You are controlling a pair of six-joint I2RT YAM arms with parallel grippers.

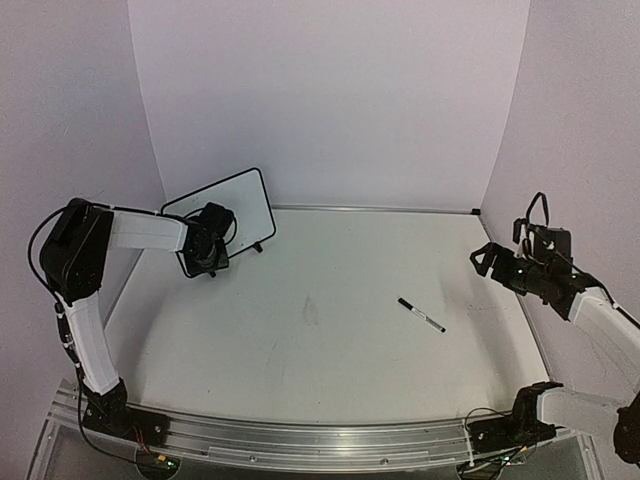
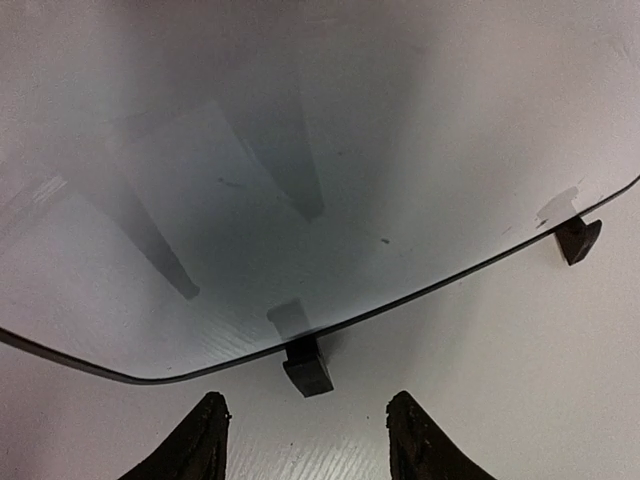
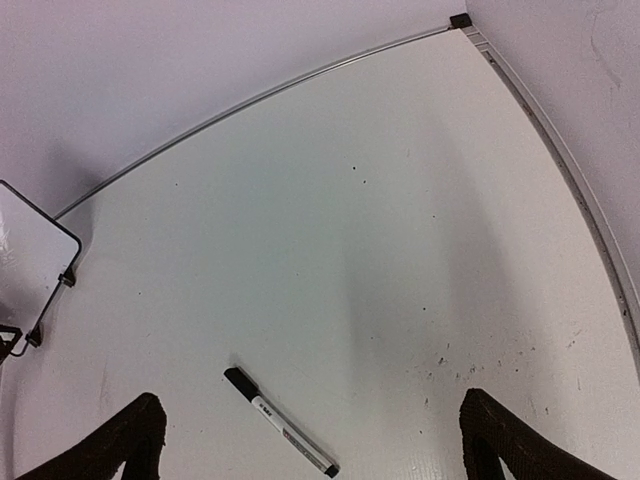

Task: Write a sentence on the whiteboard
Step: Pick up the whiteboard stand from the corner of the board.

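Marker [image 1: 421,315]: lies flat on the desk [image 1: 300,350], right of the middle; nothing touches it.
Right gripper [image 3: 310,400]: near the right edge, jaws spread wide and empty, the marker just ahead of them.
Left gripper [image 2: 306,400]: at the far left corner, jaws apart, grasping nothing, close to one black foot [image 2: 307,365].
Whiteboard [image 1: 235,200]: far left corner, stands tilted on its feet, just beyond the left gripper.

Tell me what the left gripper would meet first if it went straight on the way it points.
Probably the whiteboard: its lower edge and a black foot sit straight ahead of the left gripper. Depth is unclear, but nothing lies between.
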